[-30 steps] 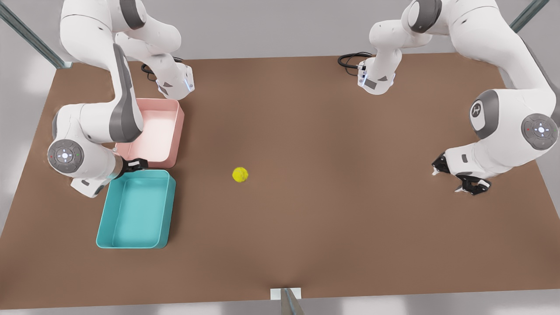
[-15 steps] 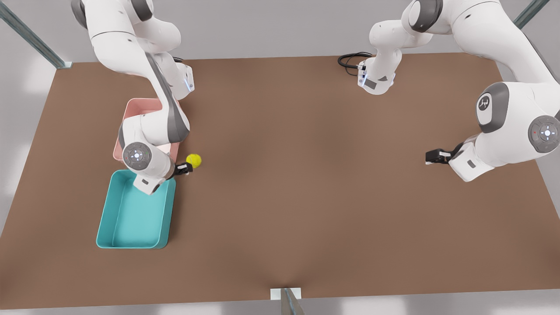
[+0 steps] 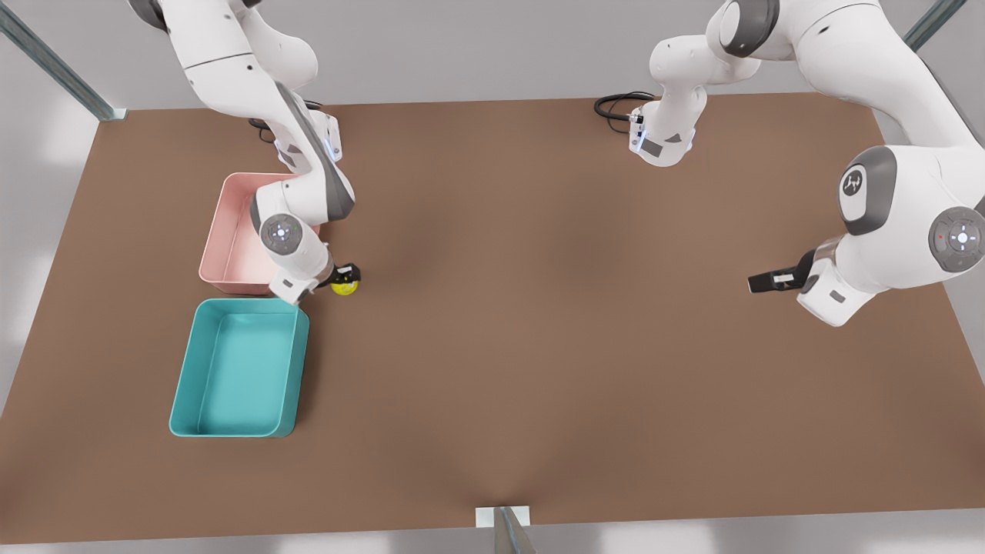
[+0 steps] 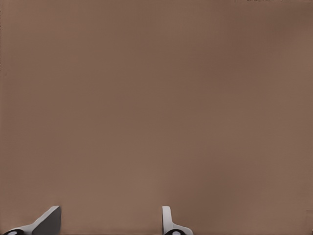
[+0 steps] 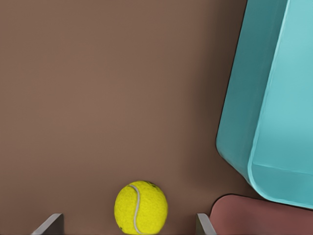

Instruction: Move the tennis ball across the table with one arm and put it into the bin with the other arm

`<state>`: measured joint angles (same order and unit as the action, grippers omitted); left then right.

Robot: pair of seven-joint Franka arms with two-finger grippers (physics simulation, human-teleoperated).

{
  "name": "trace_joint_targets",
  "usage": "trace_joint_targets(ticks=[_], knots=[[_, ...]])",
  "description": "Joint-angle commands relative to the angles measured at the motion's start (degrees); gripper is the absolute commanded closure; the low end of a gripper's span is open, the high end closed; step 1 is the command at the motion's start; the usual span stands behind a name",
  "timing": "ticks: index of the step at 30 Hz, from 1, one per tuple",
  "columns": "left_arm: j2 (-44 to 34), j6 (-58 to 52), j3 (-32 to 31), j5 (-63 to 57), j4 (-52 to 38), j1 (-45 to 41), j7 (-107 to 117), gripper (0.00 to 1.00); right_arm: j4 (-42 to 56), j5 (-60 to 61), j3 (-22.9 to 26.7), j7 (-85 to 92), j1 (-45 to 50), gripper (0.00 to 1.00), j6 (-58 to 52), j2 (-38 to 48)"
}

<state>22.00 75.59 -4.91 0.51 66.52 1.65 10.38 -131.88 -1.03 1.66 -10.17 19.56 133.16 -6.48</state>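
Note:
The yellow-green tennis ball (image 3: 344, 288) rests on the brown table (image 3: 539, 323), just off the near right corner of the pink bin (image 3: 231, 231). My right gripper (image 3: 348, 275) is at the front view's left, directly over the ball. In the right wrist view its open fingers (image 5: 50, 223) stand on either side of the ball (image 5: 141, 207) with clear gaps. My left gripper (image 3: 760, 282) hangs open at the front view's right, far from the ball, pointing across the table. Its fingertips (image 4: 49, 218) have nothing between them.
A teal bin (image 3: 238, 369) stands just in front of the pink one, its corner close to the ball; the right wrist view shows the teal bin (image 5: 266, 98) and the pink bin's corner (image 5: 259, 218). A black cable (image 3: 616, 104) lies by the far arm base.
The ball rolled from mid-table toward the front view's left and stopped by the pink bin. The right arm swung from beside the bins to over the ball. The left gripper turned and lifted slightly.

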Motion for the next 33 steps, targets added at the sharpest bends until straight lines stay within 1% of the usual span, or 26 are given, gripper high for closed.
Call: trace_joint_targets(ticks=[1,12,17,22,29,33], knots=[[-0.03,-0.18,-0.01,-0.07,0.10,0.02,10.89,0.00,-1.62,0.06,0.01,-7.58,-0.22,0.00,10.36,-0.02],[0.15,-0.62,-0.01,0.28,0.19,0.81,10.80,0.00,-9.97,0.06,0.01,-11.01,0.83,0.00,22.58,-2.57],[0.67,-0.62,0.08,0.28,0.28,1.69,8.42,0.00,-12.52,0.06,0.01,-12.24,2.15,0.00,24.60,-2.57],[0.67,-0.35,-0.10,2.92,0.19,1.25,8.51,0.00,-13.05,0.06,0.01,-12.50,2.59,0.00,25.13,-3.54],[0.67,-0.35,-0.19,2.83,0.28,1.43,8.51,0.00,-13.05,0.06,0.01,-12.50,2.50,0.00,26.89,-6.96],[0.67,-0.44,-0.19,2.92,0.28,1.43,8.51,0.00,-13.40,0.06,0.01,-12.59,2.50,0.00,26.98,-7.40]])
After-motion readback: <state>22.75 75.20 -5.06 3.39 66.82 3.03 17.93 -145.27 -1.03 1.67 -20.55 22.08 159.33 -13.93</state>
